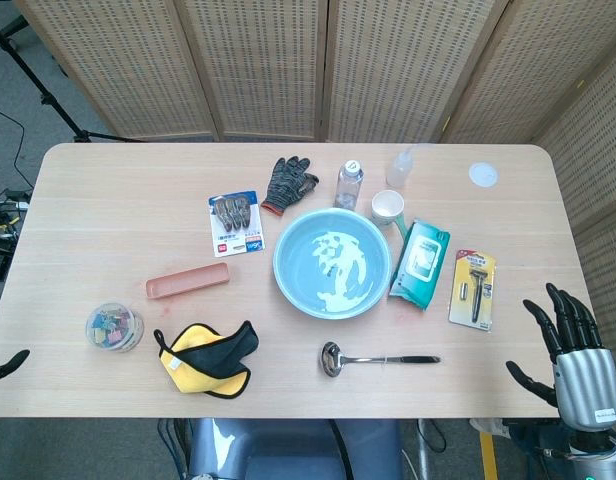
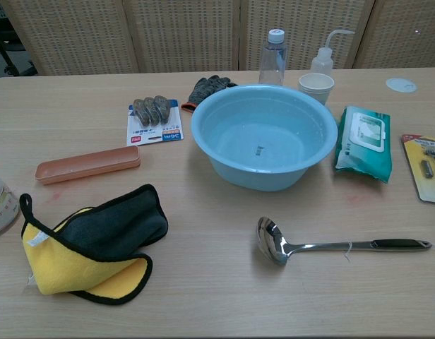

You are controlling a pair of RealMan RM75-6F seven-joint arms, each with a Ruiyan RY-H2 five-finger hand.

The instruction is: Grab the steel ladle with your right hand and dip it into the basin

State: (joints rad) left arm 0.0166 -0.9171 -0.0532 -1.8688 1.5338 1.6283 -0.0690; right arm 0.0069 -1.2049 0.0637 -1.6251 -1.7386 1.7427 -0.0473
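A steel ladle (image 1: 373, 359) (image 2: 323, 245) lies flat near the table's front edge, bowl to the left and dark-tipped handle pointing right. Just behind it stands a light blue basin (image 1: 332, 262) (image 2: 264, 134) with water in it. My right hand (image 1: 573, 350) hovers at the table's right front corner in the head view, fingers spread and holding nothing, well to the right of the ladle's handle. Only a dark fingertip of my left hand (image 1: 8, 365) shows at the left edge, off the table. Neither hand appears in the chest view.
A yellow and grey cloth (image 1: 208, 357) lies left of the ladle. A pink tray (image 1: 187, 281), clip jar (image 1: 114, 326), card pack (image 1: 235, 222), glove (image 1: 289, 183), bottle (image 1: 349, 183), squeeze bottle (image 1: 401, 167) and cup (image 1: 387, 208) surround the basin. Wipes (image 1: 421, 263) and a razor pack (image 1: 473, 288) lie right.
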